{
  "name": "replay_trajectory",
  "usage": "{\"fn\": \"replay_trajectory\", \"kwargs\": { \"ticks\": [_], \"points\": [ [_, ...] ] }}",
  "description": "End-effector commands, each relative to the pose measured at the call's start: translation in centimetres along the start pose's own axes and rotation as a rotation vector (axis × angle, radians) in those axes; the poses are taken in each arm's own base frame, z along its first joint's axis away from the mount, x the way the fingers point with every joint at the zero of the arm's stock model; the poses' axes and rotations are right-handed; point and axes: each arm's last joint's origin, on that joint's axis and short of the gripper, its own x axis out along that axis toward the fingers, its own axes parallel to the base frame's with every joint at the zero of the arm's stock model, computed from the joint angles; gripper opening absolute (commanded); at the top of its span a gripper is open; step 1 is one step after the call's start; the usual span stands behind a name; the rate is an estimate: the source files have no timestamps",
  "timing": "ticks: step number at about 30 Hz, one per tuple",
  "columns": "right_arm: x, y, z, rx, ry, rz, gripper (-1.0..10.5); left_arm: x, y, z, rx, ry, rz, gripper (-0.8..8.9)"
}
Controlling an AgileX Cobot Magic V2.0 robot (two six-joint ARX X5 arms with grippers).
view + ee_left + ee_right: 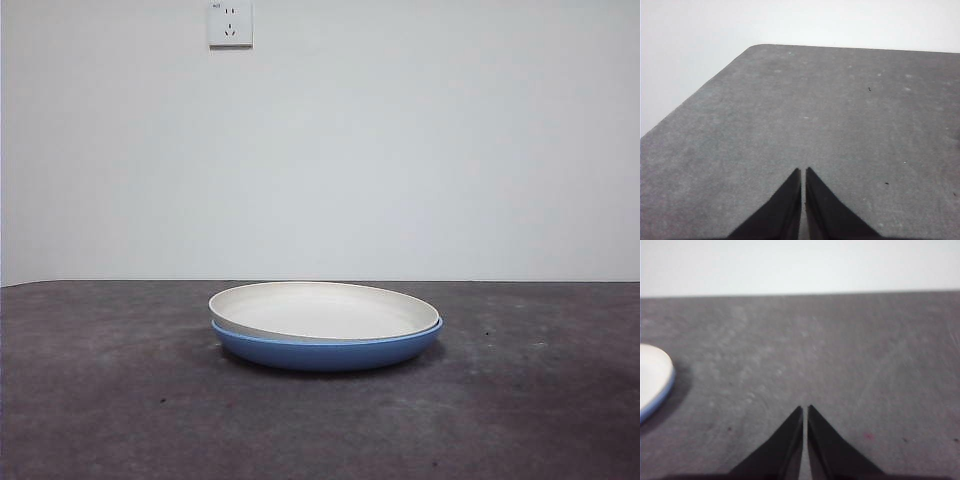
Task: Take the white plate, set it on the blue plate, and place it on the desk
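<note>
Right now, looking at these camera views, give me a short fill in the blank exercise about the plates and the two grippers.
1. The white plate sits nested inside the ____ plate.
2. Both plates rest on the dark grey ____, with neither gripper touching them.
3. The left gripper has its jaws ____, holding nothing.
4. High on the wall above the plates is a white ____.

Missing words: blue; desk; shut; power socket
</note>
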Motion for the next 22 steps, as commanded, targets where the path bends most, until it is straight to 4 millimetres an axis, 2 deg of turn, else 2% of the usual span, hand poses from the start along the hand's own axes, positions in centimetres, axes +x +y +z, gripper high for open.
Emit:
{"fn": "replay_trajectory", "kwargs": {
  "ticks": [1, 22],
  "points": [
    [0.05, -0.06, -0.24, 0.011, 0.012, -0.011, 0.1, 0.09, 0.04, -0.60, -0.002, 0.039, 0.006, 0.14],
    [0.04, -0.04, -0.09, 0.010, -0.003, -0.007, 0.1, 0.09, 0.04, -0.59, -0.002, 0.039, 0.006, 0.14]
  ]
}}
